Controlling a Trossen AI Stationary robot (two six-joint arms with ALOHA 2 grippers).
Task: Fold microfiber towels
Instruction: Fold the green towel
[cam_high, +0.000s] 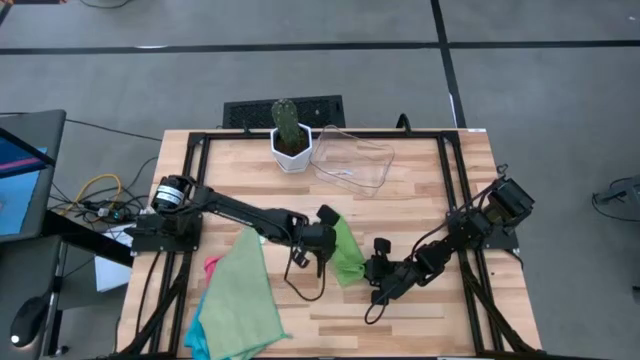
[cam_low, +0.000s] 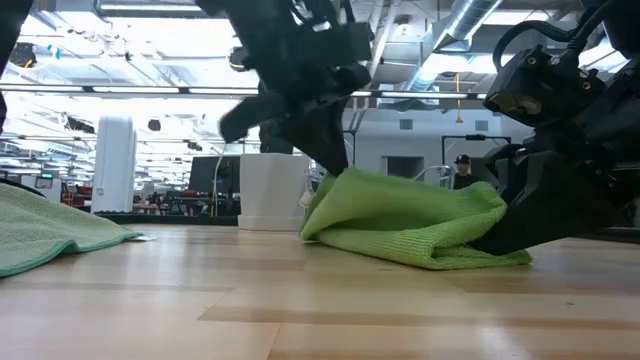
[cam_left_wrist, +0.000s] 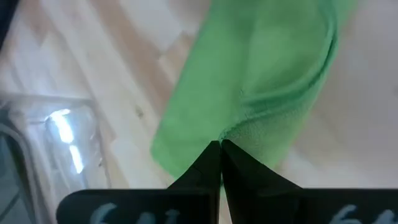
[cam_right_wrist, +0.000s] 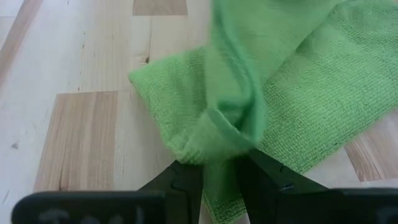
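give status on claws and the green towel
Left claw shut on green towel. Right claw pinching its other end. Towel bunched mid-table. Nothing in the way.

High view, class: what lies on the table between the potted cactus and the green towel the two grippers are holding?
A clear plastic tray. In the high view it sits between the potted cactus and the green towel.

Mid-table, a crumpled towel (cam_high: 346, 250) pinched between left gripper (cam_high: 322, 262) and right gripper (cam_high: 376, 270); to the left, a stack of towels (cam_high: 240, 300) at the near edge; behind, potted cactus (cam_high: 289, 133) beside tray (cam_high: 355, 160).
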